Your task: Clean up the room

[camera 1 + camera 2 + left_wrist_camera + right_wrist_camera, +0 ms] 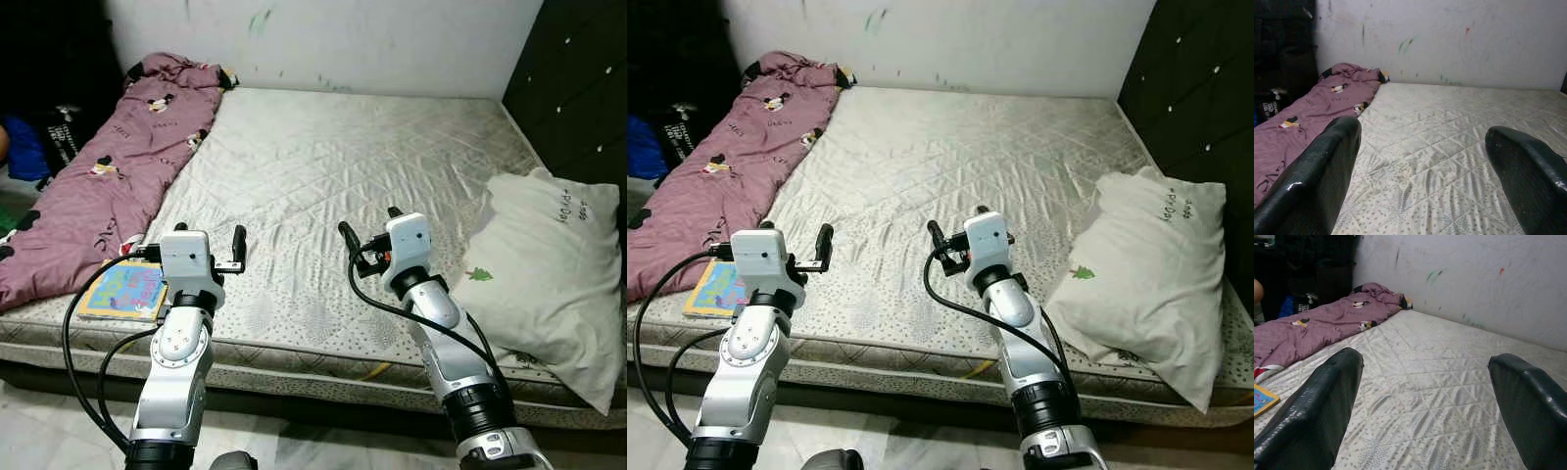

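On the quilted white bed [323,176]: one purple cartoon-print blanket [108,176], one white pillow [549,264], one colourful flat book [124,290]. Left claw [201,250] and right claw [367,233] both spread apart, empty.

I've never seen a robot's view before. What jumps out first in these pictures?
Two silver arms reach out over a bare quilted mattress, the left gripper and right gripper both open and empty above its near edge. A purple cartoon-print blanket lies rumpled along the mattress's left side, with a colourful book at its near end. A white pillow sits on the right.
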{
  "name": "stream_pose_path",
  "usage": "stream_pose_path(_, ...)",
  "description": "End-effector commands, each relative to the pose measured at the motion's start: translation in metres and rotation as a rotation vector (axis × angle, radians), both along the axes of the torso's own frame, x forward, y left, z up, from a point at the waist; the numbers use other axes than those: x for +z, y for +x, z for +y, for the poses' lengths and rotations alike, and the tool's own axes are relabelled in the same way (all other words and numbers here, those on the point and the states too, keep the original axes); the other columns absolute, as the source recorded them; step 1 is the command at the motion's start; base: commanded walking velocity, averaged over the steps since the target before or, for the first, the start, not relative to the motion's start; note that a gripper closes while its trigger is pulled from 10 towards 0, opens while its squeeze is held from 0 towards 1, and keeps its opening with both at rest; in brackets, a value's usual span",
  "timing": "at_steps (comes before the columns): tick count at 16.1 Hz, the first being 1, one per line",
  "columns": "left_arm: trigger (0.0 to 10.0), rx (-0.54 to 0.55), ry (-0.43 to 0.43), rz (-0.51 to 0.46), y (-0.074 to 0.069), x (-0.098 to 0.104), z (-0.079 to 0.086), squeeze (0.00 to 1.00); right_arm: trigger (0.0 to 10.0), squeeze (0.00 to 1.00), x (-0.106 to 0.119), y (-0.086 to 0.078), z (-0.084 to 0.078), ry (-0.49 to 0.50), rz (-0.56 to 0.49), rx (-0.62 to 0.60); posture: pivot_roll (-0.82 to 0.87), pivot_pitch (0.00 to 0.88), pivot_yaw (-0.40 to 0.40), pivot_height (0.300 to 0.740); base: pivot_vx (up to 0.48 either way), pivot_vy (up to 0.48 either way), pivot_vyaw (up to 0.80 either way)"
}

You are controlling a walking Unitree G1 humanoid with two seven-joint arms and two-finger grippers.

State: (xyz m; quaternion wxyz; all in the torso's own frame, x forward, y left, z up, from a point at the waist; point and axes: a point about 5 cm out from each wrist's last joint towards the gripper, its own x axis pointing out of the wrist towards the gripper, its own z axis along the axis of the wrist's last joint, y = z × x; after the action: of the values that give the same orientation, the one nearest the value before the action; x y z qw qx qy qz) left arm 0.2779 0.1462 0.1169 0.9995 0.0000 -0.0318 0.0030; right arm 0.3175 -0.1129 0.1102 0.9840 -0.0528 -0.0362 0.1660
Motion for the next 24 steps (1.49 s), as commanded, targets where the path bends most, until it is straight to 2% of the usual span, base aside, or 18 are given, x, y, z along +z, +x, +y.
stream_pose_path(1, 10.0, -0.008, 0.001, -0.002, 0.0023, 0.0014, -0.0012, 0.00, 10.0, 0.00, 0.0055, 0.0037, 0.0000, 0.004, -0.008, -0.001, -0.03, 0.000, -0.006, 0.740, 0.000, -0.360, 0.00)
stream_pose_path(15, 10.0, -0.016, -0.006, -0.001, 0.0045, 0.0004, -0.0041, 0.00, 10.0, 0.00, 0.0045, 0.0055, -0.0008, -0.009, -0.003, 0.006, -0.03, 0.000, -0.012, 0.740, 0.000, -0.438, 0.00)
stream_pose_path(18, 10.0, -0.034, -0.049, -0.034, 0.0037, 0.0037, -0.0044, 0.00, 10.0, 0.00, 0.0048, 0.0061, -0.0014, -0.010, -0.004, 0.003, -0.04, 0.000, -0.014, 0.740, 0.000, 0.000, 0.00)
stream_pose_path(24, 10.0, -0.059, -0.063, -0.052, 0.0032, 0.0058, -0.0072, 0.00, 10.0, 0.00, 0.0052, 0.0066, -0.0018, -0.013, -0.007, 0.004, -0.04, 0.000, -0.016, 0.740, 0.092, 0.000, 0.00)
